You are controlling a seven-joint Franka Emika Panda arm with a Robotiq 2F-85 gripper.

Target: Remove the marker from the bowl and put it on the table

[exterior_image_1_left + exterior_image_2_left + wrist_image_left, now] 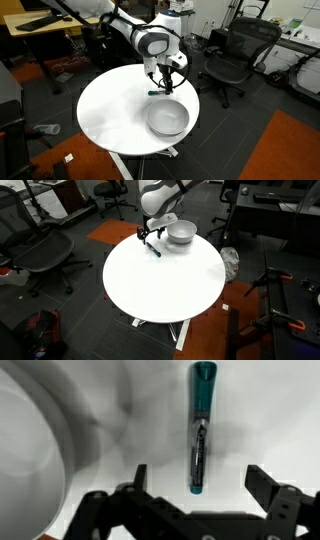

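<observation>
The teal-green marker point(199, 428) lies flat on the white table point(260, 410), outside the bowl. It shows as a small dark stick in both exterior views point(158, 93) point(153, 248). The plain light-grey bowl point(167, 118) point(181, 231) stands on the table next to it, and its rim fills the left of the wrist view point(30, 450). My gripper point(197, 478) point(166, 77) point(150, 235) hovers just above the marker, open and empty, with one finger on each side of it.
The round white table point(110, 115) point(165, 280) stands on a pedestal. Black office chairs point(238, 50) point(35, 250) stand around it. A wooden desk point(40, 25) is behind, and an orange carpet point(290, 150) covers part of the floor.
</observation>
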